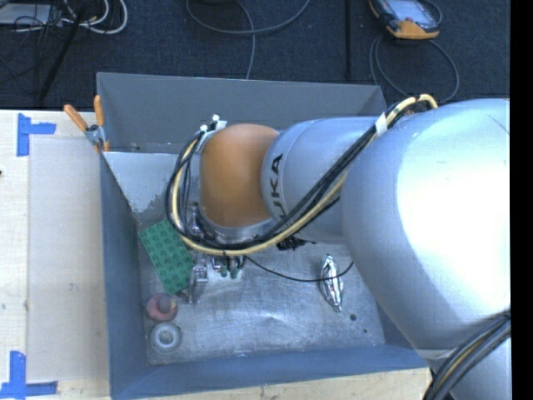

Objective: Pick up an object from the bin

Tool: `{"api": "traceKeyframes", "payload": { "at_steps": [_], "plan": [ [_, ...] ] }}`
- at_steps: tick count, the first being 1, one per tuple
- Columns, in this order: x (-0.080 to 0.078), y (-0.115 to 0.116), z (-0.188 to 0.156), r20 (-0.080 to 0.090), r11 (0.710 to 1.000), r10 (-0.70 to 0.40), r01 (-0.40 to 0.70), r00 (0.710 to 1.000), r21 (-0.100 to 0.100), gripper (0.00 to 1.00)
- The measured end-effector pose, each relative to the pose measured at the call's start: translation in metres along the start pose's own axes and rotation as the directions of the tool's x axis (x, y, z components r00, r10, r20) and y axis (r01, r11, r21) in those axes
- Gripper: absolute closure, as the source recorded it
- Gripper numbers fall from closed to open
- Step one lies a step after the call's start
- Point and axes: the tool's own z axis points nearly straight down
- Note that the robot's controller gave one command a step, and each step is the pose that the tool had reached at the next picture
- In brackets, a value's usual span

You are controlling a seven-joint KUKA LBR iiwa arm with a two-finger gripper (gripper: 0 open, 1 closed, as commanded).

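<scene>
Four loose things are lying in the bin, none looking lifted. The tool is hovering low at the green studded plate at nine o'clock, touching or just beside it; open or gripping, I cannot tell. Grasp and lift are remaining, I'm judging.

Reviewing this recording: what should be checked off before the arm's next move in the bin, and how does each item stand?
1. Gripper low inside the grey metal bin: ok.
2. Nearest thing known, the green studded flat plate just left of the gripper: ok.
3. Plate free of the gripper: cannot tell, they overlap in this view.
4. Pinkish round cap and pale grey ring lying apart from the gripper, near-left corner: ok.
5. Shiny metal piece lying apart, to the right: ok.
6. Nothing held yet: cannot tell.
</scene>
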Motion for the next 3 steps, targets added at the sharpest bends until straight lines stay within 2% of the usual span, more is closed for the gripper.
{"api": "traceKeyframes", "payload": {
  "at_steps": [1,2,3],
  "plan": [
    [0.005,0.003,0.002,-0.02,1.0,-0.002,0.002,1.0,-0.001,1.0],
    [-0.003,0.006,-0.107,-0.005,0.999,0.033,-0.033,0.999,-0.002,1.0],
    [0.037,-0.032,-0.15,-0.005,1.0,0.026,-0.026,1.0,0.0,1.0]
  ]
}}
